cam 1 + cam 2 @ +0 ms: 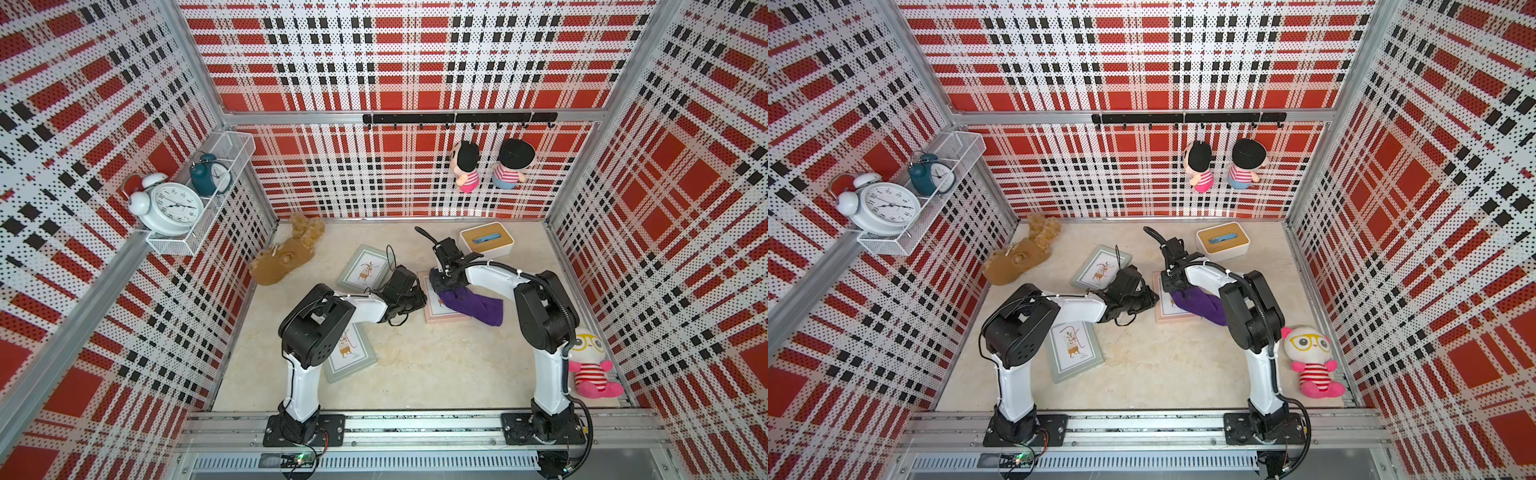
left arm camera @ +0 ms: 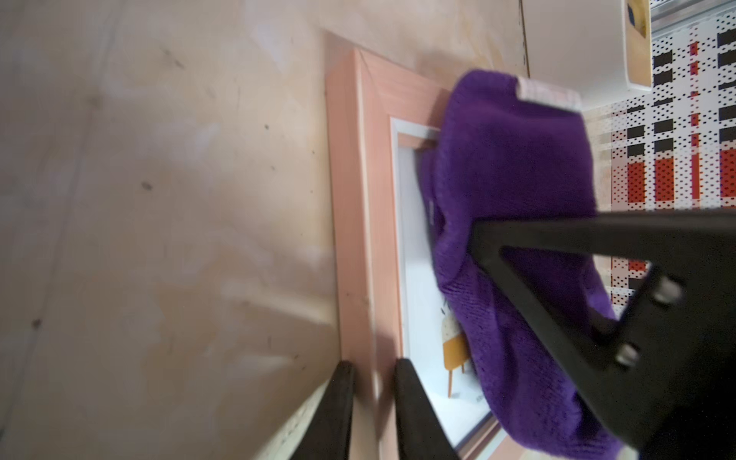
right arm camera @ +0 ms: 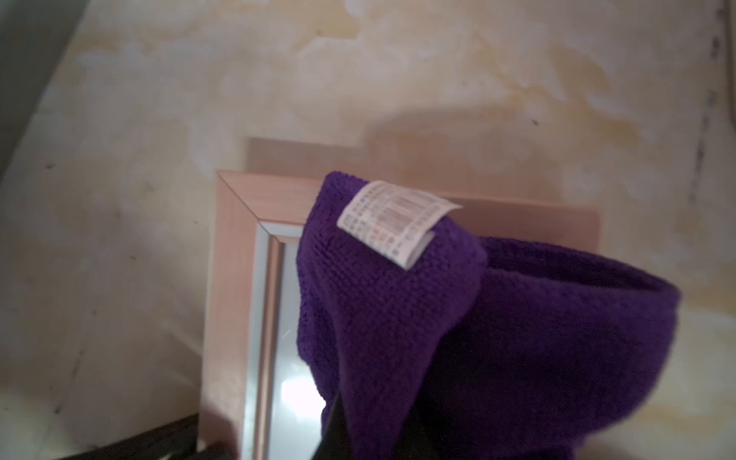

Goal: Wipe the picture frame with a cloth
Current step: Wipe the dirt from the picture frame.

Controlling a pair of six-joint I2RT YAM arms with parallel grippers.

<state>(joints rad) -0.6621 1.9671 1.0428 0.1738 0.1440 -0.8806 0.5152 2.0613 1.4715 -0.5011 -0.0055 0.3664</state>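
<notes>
Right of centre on the table [image 1: 415,365], the pink picture frame [image 1: 440,313] is lying flat, and the purple cloth [image 1: 473,305] is draped across it. Both top views show it trailing off the frame's near right corner onto the tabletop. The far end of the cloth is bunched up in the right gripper [image 1: 442,279], which is clamped tight on it and sits over the far part of the frame. In the right wrist view you can see the cloth's white tag [image 3: 398,221] folded over the top of the bunch, with the frame's corner just behind it.

The left gripper [image 2: 374,370] is at the frame's left edge. Its two fingers sit either side of the pink rail with only a narrow gap between them. Honestly I can't tell whether they're pinching the rail or just straddling it, since that view is a bit blurry.

Other stuff lying around: a grey-green frame [image 1: 365,268] just beyond the left gripper, and another one [image 1: 353,357] half under the left arm nearer the front. There's also a brown plush toy [image 1: 282,259] at far left, a white box with a wooden lid [image 1: 486,241] at far right, and a doll with yellow glasses [image 1: 590,361] at near right.
</notes>
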